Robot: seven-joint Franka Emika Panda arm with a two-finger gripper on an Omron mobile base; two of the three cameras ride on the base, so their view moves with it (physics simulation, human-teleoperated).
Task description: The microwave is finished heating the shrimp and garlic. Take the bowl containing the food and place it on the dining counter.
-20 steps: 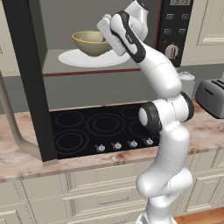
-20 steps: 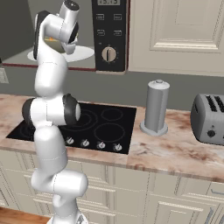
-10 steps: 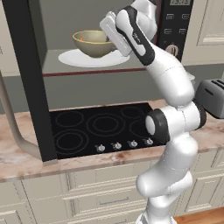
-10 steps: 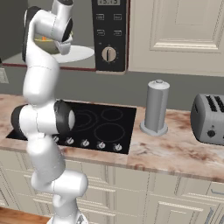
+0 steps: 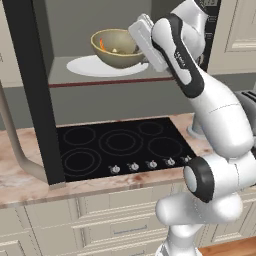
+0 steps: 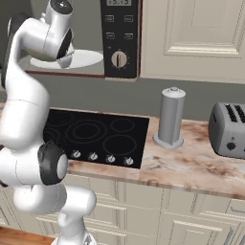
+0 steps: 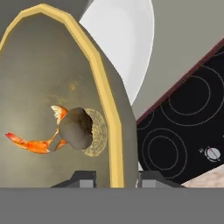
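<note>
Right up close in the hand view, the gripper had its two dark tips nearly together, one on each side of the yellow rim of the bowl, so it looked pinched onto that rim. Inside the bowl lay the orange shrimp, touching the grey-brown garlic at about three o'clock from it.

A bit further out, the black cooktop sat on the marble counter below. Up above it, at about twelve o'clock, the bowl was inside the open microwave, just over the flat white plate. I could not tell if it was touching the plate or had lifted a little.

I think the step was the grab and lift. Next the arm would need to pull the bowl straight out of the microwave, keep it level so the food stays in, then turn to find the dining counter.

From the right side I saw the microwave's knob, a grey canister and a toaster far off at three o'clock, but the arm hid the bowl there. From the left side the bowl and food showed well.
</note>
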